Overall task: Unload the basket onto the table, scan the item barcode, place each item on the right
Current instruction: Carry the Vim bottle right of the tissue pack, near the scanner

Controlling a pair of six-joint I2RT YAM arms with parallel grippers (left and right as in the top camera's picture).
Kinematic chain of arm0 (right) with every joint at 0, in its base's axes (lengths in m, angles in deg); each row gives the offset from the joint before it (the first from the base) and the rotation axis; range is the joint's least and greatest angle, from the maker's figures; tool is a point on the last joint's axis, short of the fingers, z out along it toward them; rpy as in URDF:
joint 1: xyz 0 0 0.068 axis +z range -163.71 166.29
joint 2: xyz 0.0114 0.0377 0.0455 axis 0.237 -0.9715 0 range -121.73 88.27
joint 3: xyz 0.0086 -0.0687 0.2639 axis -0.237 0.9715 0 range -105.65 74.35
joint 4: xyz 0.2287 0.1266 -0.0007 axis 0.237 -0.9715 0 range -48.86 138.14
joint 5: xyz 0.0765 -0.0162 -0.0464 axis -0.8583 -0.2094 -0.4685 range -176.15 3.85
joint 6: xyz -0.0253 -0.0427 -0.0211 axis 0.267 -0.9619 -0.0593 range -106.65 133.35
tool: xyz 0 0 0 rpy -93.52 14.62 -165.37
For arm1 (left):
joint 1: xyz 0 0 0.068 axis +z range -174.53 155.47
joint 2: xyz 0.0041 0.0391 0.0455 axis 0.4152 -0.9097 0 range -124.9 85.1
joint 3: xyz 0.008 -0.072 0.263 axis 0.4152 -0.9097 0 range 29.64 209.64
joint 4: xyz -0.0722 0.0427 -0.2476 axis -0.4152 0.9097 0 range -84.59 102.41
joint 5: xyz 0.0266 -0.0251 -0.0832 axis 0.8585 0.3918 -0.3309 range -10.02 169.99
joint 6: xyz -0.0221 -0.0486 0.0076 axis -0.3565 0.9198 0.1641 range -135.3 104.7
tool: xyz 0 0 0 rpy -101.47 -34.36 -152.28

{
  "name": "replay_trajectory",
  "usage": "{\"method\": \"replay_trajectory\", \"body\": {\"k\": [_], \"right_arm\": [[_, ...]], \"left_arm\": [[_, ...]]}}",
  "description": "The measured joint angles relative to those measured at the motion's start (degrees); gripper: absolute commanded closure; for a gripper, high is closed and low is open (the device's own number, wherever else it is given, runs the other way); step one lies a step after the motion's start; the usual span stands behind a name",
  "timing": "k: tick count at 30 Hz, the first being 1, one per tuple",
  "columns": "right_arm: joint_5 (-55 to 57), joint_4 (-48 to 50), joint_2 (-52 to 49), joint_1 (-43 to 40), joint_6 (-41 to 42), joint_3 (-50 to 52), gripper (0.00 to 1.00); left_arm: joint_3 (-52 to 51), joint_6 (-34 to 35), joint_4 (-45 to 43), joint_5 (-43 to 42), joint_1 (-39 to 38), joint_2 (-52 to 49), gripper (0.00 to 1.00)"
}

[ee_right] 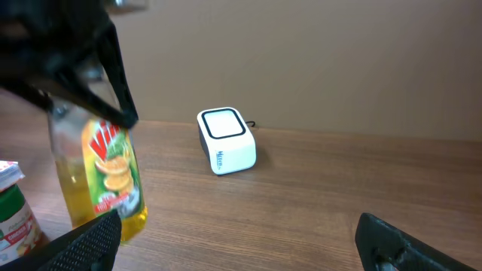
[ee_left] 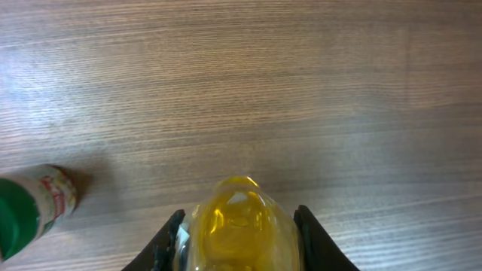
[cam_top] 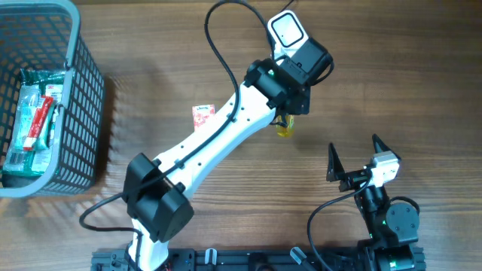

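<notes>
A clear bottle of yellow liquid with a green and orange label hangs upright in my left gripper, which is shut on its upper part. From overhead only the bottle's yellow bottom shows below the left gripper. The white barcode scanner sits at the table's far side, beyond the bottle; in the right wrist view the scanner faces up and to the front. My right gripper stands open near the front right, nothing between its fingers.
A grey basket with packaged goods stands at the far left. A small red and white packet lies left of the bottle. A green-capped jar stands close beside the bottle.
</notes>
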Motion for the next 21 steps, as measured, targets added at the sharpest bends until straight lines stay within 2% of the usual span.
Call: {"method": "replay_trajectory", "body": {"k": [9, 21], "right_arm": [[0.0, 0.0, 0.0, 0.0, 0.0, 0.0, 0.00], [0.0, 0.0, 0.0, 0.0, 0.0, 0.0, 0.00]], "left_arm": [[-6.9, 2.5, -4.7, 8.8, -0.1, -0.7, 0.75], [-12.7, 3.0, -11.3, 11.2, 2.7, -0.7, 0.76]]}}
